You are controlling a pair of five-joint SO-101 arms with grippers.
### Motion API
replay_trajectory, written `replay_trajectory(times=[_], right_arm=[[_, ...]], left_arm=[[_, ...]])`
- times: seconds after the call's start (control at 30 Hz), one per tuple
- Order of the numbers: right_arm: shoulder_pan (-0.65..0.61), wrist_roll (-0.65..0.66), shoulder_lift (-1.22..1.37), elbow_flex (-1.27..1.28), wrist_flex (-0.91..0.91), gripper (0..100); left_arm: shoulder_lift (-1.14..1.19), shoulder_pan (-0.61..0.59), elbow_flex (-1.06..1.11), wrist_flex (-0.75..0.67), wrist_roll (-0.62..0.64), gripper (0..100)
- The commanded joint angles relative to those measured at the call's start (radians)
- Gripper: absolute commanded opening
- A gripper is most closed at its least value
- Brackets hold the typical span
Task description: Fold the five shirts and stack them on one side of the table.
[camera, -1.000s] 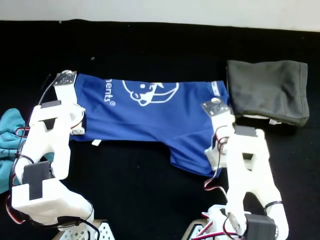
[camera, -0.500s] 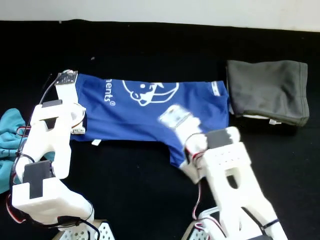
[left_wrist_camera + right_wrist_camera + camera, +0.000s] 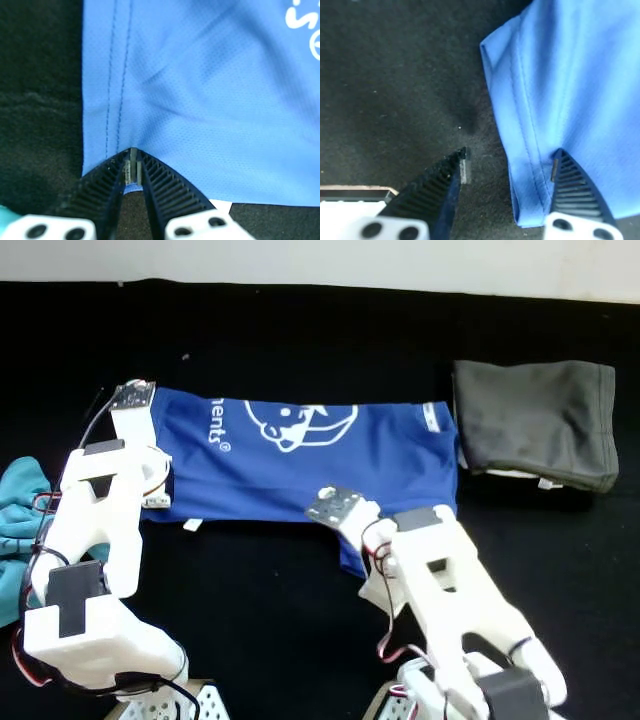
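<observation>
— What lies at the left edge of the tabletop [image 3: 260, 620]?
— A crumpled teal cloth [image 3: 18, 508], partly behind the left arm.
— And the left gripper [image 3: 133, 167]?
— It is pinched nearly closed on the stitched hem of the blue shirt [image 3: 300, 465], at the shirt's left side close to its near corner. A thin fold of cloth sits between the fingers.
— Where is the shirt itself?
— Spread flat across the middle of the tabletop, print side up, with a flap reaching toward the near edge on its right half.
— The right gripper [image 3: 510, 165]?
— Wide open, holding nothing. It straddles the hemmed edge of that flap: one finger [image 3: 437, 185] is over the bare black tabletop, the other [image 3: 570, 180] over the blue cloth.
— Further right?
— A grey shirt [image 3: 535, 422], folded into a rectangle, lies near the far right corner, just beside the blue shirt's right end.
</observation>
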Motion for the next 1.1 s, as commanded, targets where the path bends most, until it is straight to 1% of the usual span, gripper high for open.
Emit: replay_trajectory(times=[0.0, 0.2, 0.3, 0.37, 0.43, 0.47, 0.5, 0.6, 0.67, 0.77, 0.87, 0.93, 1.07], right_arm=[[0.030, 0.015, 0.094, -0.001, -0.038, 25.1], [0.031, 0.015, 0.231, -0.005, -0.148, 25.0], [0.033, 0.015, 0.251, -0.036, -0.143, 23.2], [0.038, 0.015, 0.251, -0.050, -0.142, 14.3], [0.051, 0.012, 0.249, -0.067, -0.143, 0.5], [0.062, 0.011, 0.246, -0.076, -0.142, 0.6], [0.081, 0.011, 0.243, -0.085, -0.140, 3.3], [0.153, 0.011, 0.242, -0.140, -0.137, 0.5], [0.202, 0.011, 0.242, -0.206, -0.097, 0.5], [0.255, 0.011, 0.242, -0.344, 0.008, 0.5], [0.274, 0.011, 0.242, -0.516, 0.140, 0.5], [0.274, 0.011, 0.243, -0.631, 0.197, 0.5], [0.271, 0.009, 0.263, -0.805, 0.191, 0.5]], left_arm=[[0.013, 0.008, -0.018, -0.021, 0.000, 1], [0.013, 0.008, -0.018, -0.021, 0.000, 1], [0.013, 0.008, -0.018, -0.021, 0.000, 1], [0.013, 0.008, -0.018, -0.021, 0.000, 1], [0.013, 0.008, -0.018, -0.021, 0.000, 1], [0.013, 0.008, -0.018, -0.021, 0.000, 1], [0.013, 0.008, -0.018, -0.021, 0.000, 1], [0.013, 0.008, -0.018, -0.021, 0.000, 1], [0.013, 0.008, -0.018, -0.021, 0.000, 1], [0.013, 0.008, -0.018, -0.021, 0.000, 1], [0.013, 0.008, -0.019, -0.021, 0.000, 1], [0.013, 0.008, -0.019, -0.021, 0.000, 1], [0.013, 0.008, -0.019, -0.021, 0.000, 1]])
